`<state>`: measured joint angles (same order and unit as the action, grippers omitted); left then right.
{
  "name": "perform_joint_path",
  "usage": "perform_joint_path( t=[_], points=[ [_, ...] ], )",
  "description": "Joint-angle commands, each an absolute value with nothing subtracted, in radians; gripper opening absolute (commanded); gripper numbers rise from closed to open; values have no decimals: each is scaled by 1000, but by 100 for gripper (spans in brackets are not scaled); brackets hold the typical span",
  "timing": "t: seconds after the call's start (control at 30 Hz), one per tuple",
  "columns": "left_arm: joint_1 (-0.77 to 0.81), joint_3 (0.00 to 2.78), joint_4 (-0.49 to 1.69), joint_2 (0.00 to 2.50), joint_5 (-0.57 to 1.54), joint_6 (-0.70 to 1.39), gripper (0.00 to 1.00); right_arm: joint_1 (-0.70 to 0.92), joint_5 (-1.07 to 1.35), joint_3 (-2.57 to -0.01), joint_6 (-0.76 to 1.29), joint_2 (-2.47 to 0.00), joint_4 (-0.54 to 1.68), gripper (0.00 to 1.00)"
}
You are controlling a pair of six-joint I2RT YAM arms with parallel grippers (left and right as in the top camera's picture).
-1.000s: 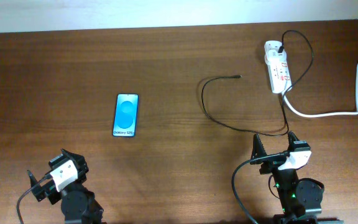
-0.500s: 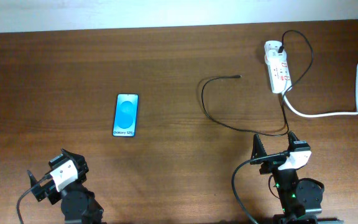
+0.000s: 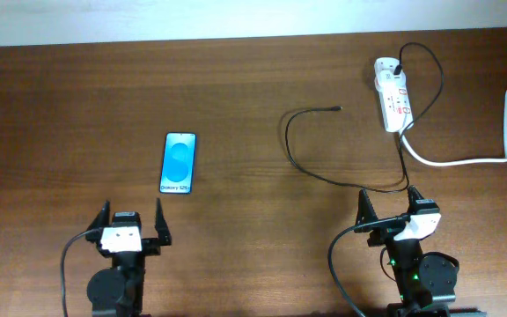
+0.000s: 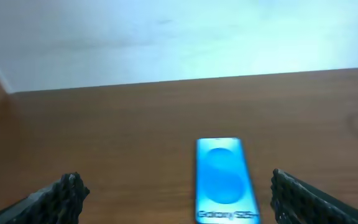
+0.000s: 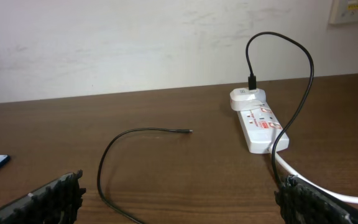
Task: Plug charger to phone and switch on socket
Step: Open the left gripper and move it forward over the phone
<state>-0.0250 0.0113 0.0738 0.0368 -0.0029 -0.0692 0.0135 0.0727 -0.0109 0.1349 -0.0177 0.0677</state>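
**Thin tip risking a slip**
The left gripper (image 3: 132, 211) and right gripper (image 3: 387, 201) are hanging open, empty. The phone (image 3: 179, 162) is lying near the left one, on its far side, the charger (image 3: 290, 145) tip well to the right. A twisted pinch could be shoving the phone away

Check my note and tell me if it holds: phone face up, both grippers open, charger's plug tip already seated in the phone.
Not quite. The charger's plug tip lies loose on the table, well apart from the phone; the overhead view shows it. The phone is face up, and the left gripper and right gripper are open.
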Motion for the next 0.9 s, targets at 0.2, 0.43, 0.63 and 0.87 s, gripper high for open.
perform_joint_path(
  t=[0.2,0.43,0.63,0.87],
  points=[
    [-27,192,149,40,217,-52,99,8,93,-6,136,-7,72,98],
    [-26,533,381,134,223,-52,99,8,93,-6,136,-7,72,98],
    [-26,782,554,316,275,-52,99,8,93,-6,136,-7,72,98],
    [-26,1114,759,529,274,-52,99,8,93,-6,136,-7,72,98]
  ],
)
